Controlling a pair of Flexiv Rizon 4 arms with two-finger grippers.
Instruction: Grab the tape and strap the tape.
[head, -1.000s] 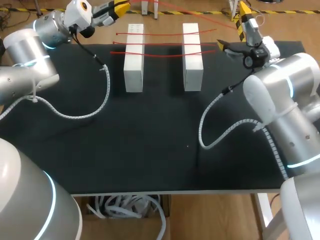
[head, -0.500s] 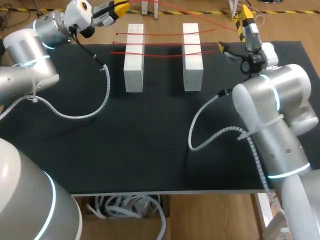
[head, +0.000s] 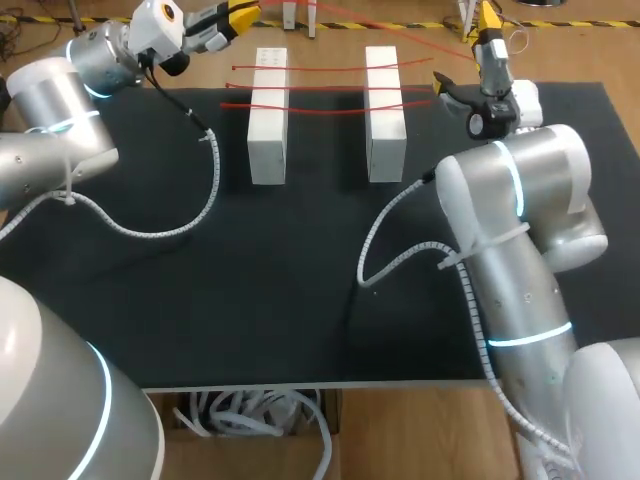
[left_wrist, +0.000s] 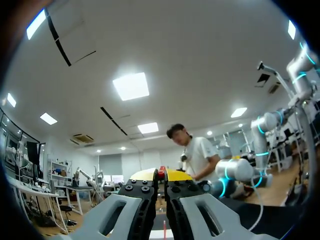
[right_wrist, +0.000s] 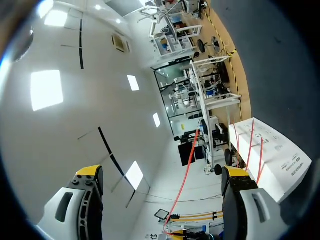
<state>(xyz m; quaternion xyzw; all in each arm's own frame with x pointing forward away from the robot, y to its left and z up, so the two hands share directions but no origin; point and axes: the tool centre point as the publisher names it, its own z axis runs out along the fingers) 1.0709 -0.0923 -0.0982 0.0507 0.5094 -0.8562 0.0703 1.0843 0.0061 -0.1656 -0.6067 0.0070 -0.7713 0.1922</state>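
The red tape (head: 320, 68) lies in three strands running side to side across two white blocks (head: 268, 130) on the black surface (head: 300, 280). A further strand slants from my left hand (head: 240, 14) toward my right hand (head: 465, 55). My left hand is clenched on the tape's end, mostly hidden between its fingers, while my right hand is released, with the tape passing untouched between its wide-spread fingers.

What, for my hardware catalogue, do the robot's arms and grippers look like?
The left arm and right arm are rounded silvery-grey segments with glowing cyan rings, each trailing a white spiral-wrapped cable. The left gripper and right gripper have pale grey fingers with bright yellow tips; the left's inner faces are black, studded with screws.
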